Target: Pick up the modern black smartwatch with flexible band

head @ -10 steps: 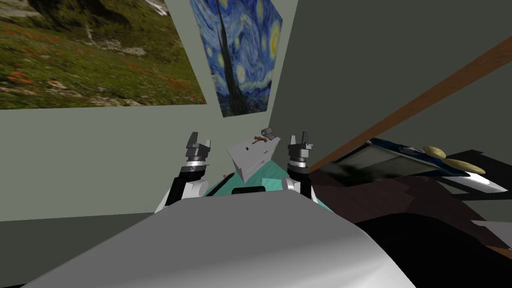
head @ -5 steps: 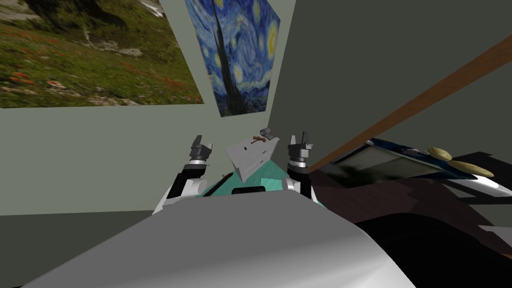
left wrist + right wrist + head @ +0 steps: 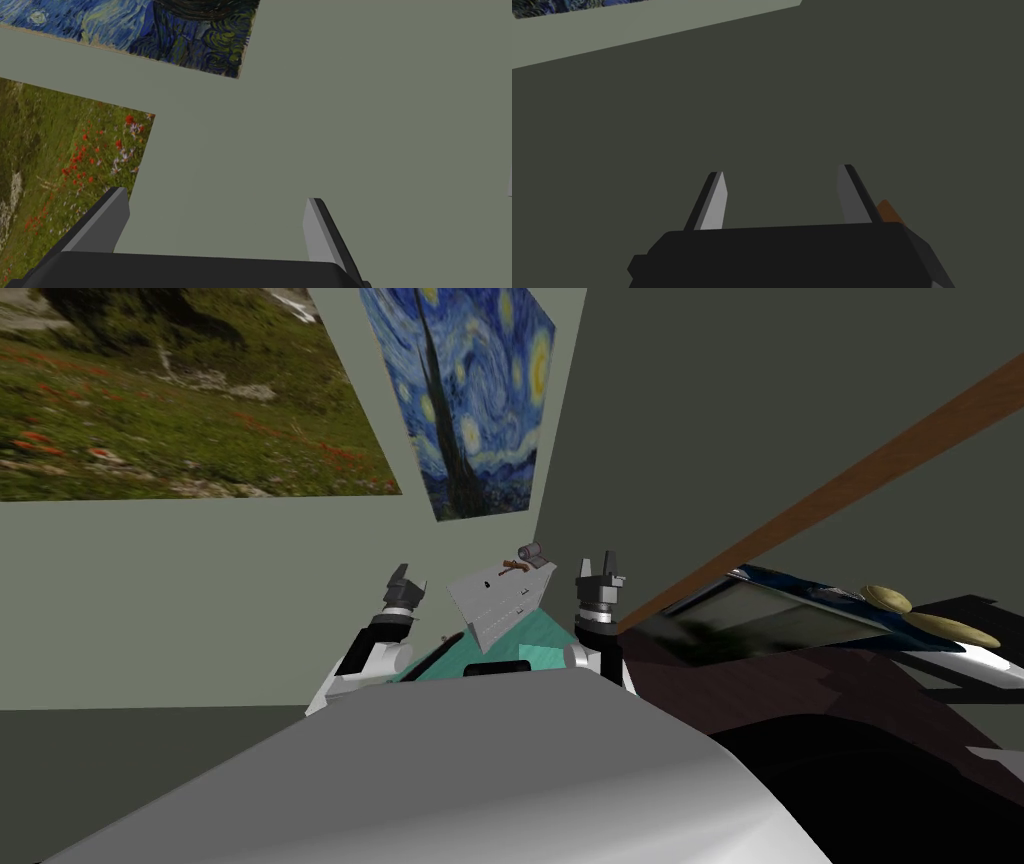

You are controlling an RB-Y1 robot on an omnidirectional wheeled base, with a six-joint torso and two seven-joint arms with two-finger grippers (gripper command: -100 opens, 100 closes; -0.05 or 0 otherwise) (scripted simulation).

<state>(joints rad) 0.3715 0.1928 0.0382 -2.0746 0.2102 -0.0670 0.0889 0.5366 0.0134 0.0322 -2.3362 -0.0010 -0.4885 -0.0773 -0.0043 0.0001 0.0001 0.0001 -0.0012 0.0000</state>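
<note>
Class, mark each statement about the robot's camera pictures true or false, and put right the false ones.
1. The left pincer and the right pincer both stand open. True.
2. The right pincer grips an object. False: nothing is between its fingers.
3. In the head view, a small grey stand sits between the two pincers. True.
4. Two tan cushions lie on that stand. False: they lie far off to the robot's right, on dark blue bedding.
5. The blue swirling painting hangs alone. False: a meadow painting hangs beside it.
</note>
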